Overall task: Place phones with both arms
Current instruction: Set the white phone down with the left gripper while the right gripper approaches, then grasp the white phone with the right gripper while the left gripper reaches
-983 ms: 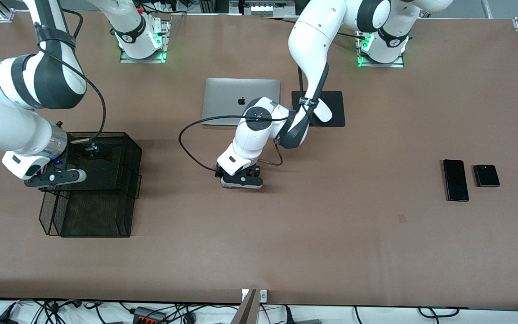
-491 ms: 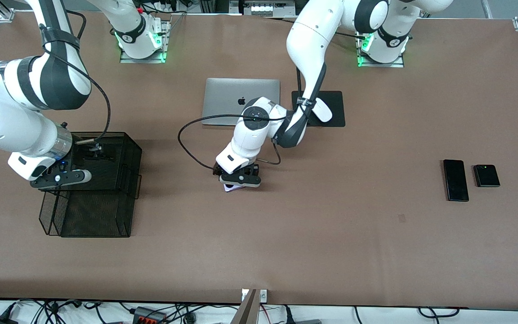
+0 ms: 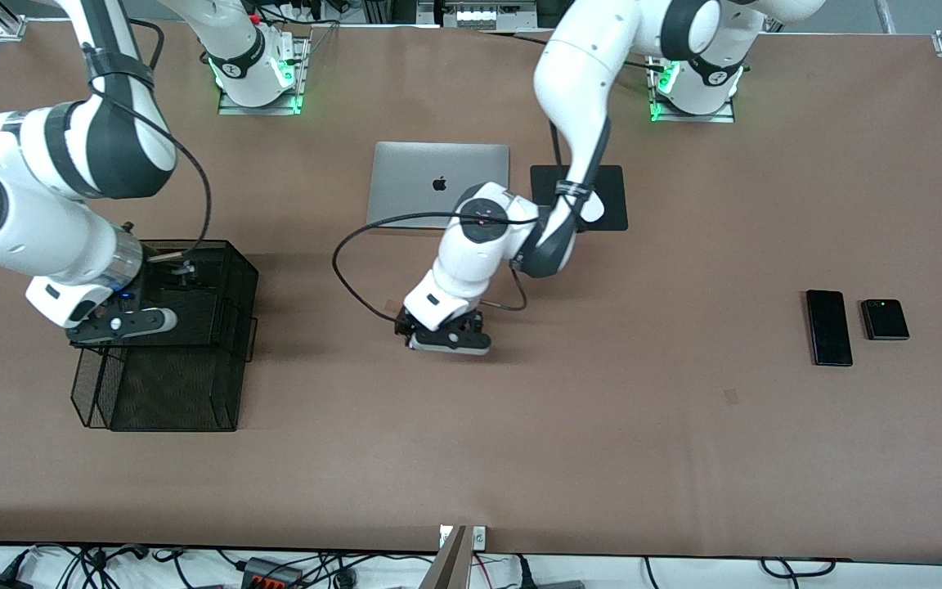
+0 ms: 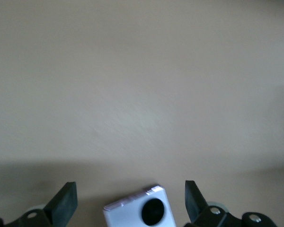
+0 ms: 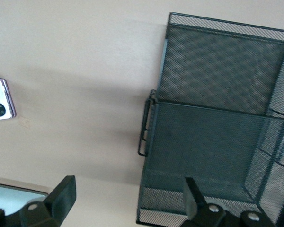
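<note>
The lavender flip phone [image 4: 137,213] lies flat on the brown table, between the fingers of my left gripper [image 4: 130,187], which is open and not touching it. In the front view that gripper [image 3: 446,340] sits low over the table's middle and hides the phone. The phone also shows in the right wrist view [image 5: 0,100]. My right gripper [image 3: 115,324] is open and empty over the black mesh basket [image 3: 193,393]. The long black slab phone [image 3: 828,327] and the small black flip phone [image 3: 885,319] lie side by side toward the left arm's end.
A closed silver laptop [image 3: 422,176] lies near the bases. Beside it is a black mouse pad [image 3: 610,200] with a white mouse [image 3: 591,207], partly covered by the left arm. The mesh basket also fills much of the right wrist view [image 5: 217,142].
The left gripper shifted slightly and now covers the lavender phone, whose edge peeked out half a second ago. The right gripper drifted a little toward the table's middle, over the basket.
</note>
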Robot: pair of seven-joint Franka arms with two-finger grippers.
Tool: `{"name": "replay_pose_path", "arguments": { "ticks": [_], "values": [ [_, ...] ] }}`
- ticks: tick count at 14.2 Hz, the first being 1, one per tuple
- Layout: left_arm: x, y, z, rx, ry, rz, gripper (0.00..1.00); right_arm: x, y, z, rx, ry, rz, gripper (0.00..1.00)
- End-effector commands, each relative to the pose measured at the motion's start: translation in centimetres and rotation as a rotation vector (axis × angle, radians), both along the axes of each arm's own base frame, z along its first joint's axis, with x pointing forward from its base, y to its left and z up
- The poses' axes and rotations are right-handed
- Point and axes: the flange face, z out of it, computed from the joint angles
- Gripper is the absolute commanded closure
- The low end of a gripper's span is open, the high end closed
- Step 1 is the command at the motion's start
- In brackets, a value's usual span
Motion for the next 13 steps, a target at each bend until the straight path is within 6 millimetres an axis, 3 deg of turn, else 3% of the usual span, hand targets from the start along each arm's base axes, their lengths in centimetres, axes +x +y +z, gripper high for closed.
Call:
{"name": "replay_pose_path", "arguments": {
  "ticks": [1,3,6,8,11,13],
  "values": [
    [1.4,6.6,5.1,-0.020,0.085,0.000,0.00,0.5,1.5,-1.5,0.008,-0.001,-0.011,0.00],
    [2.3,11.5,7.3,-0.033,0.107,0.016,0.00,0.6,4.4,-3.1,0.010,-0.013,0.031,0.00],
    [2.3,20.4,6.4,0.012,0.159,0.026,0.00,0.2,8.7,-3.5,0.019,-0.053,0.092,0.00],
    [2.2,25.5,6.4,0.032,0.169,-0.002,0.00,0.2,11.9,-5.5,0.031,-0.081,0.122,0.00],
    [2.2,34.2,6.1,0.052,0.212,-0.061,0.00,-0.6,18.9,-10.1,0.043,-0.137,0.108,0.00],
    [2.4,39.6,6.2,0.062,0.237,-0.120,0.00,-0.5,23.0,-12.1,0.058,-0.176,0.145,0.00]
  ]
}}
